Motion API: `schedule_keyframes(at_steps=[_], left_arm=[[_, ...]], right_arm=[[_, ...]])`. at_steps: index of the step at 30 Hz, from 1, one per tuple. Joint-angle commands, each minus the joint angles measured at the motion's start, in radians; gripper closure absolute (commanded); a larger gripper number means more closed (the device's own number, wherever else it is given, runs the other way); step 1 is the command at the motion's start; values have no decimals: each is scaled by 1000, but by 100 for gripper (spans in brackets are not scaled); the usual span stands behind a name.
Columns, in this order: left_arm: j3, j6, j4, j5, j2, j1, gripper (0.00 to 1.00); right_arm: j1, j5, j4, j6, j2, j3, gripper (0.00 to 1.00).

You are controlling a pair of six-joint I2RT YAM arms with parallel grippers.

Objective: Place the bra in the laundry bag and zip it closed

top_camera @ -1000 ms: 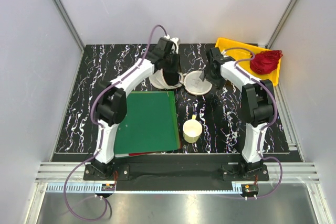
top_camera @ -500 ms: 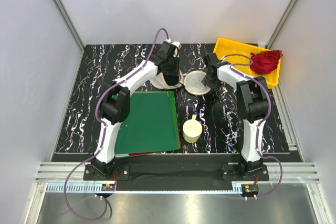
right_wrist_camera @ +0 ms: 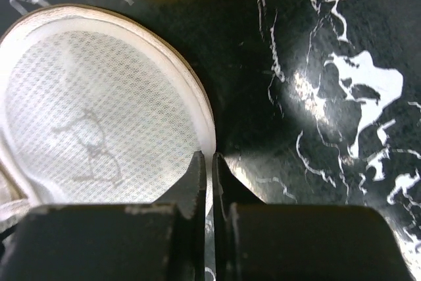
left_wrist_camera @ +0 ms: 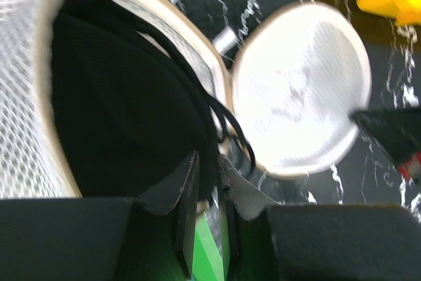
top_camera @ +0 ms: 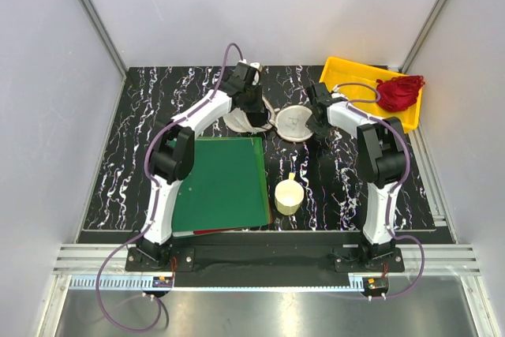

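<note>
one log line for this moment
soft black bra: inside round cream mesh laundry bag | flap: open | right gripper: pinching flap rim | left gripper: at bag mouth

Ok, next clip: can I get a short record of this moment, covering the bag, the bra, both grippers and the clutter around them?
bag: white mesh, open, its round flap lying flat beside it
bra: black, inside the bag, a strap trailing over the rim
left gripper: slightly open above the bag's mouth, at the bra's edge
right gripper: closed on the flap's rim
stage: bra in, bag not yet closed
other: cup, green folder, red cloth in yellow tray
</note>
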Motion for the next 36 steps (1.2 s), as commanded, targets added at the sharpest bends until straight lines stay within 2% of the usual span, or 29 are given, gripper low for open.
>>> schedule_keyframes(at_steps=[1,9,16,26,31,34,35,36], left_arm=[[49,-38,55,64,70,22,80],[127,-81,52,59,150,56,80],[181,-125,35,69,177,82,80],[133,-118,62,99,183,76,80],[161,-85,58,95,193,79,80],[123,-91,45,112,145,94,79],[97,-81,56,108,87,102,78],[52,-71,74,107,59,103,72]], right_arm=[[42,24,83,-79,-153,-22,100],[90,-63,65,-148,-357,24,100],[127,-141,-33,-174,-429,140,100],[150,-155,-79,-191,-347,329,100],[150,-134,-134,-223,-321,415,100],[148,-129,-142,-245,-342,377,100],[150,-129,-141,-260,-360,360,100],[150,-129,-139,-269,-370,322,100]])
